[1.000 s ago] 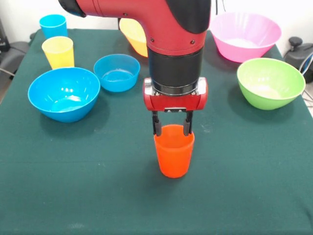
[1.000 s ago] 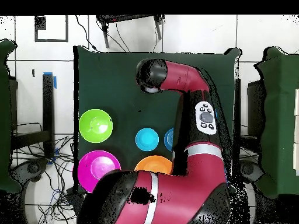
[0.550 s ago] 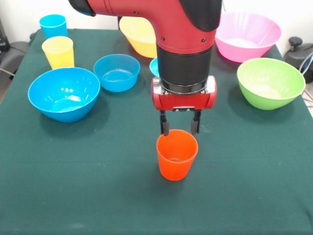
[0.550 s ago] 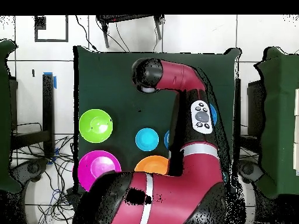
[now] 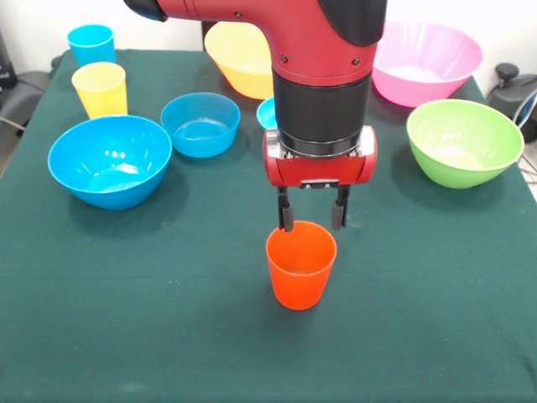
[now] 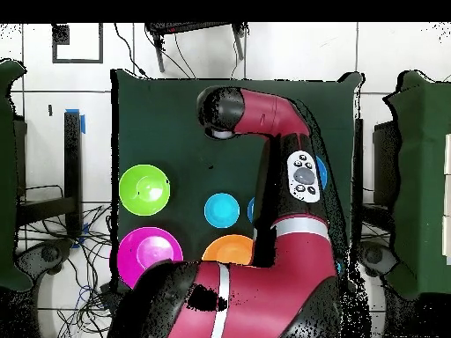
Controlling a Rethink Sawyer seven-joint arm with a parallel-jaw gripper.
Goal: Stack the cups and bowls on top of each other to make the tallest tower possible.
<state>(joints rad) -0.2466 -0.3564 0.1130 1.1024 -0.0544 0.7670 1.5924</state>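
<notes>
Cups: three — orange (image 5: 301, 264), yellow (image 5: 100, 89), blue (image 5: 91, 44). Bowls visible: six. Gripper (image 5: 311, 221) spread apart just above orange cup's rim, holding nothing.

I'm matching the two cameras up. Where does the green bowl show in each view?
Front view: the green bowl sits at the right edge of the table, just in front of the pink bowl.
Overhead view: it is at the left, directly above the pink bowl.
Shared landmark: the pink bowl beside it.
</notes>
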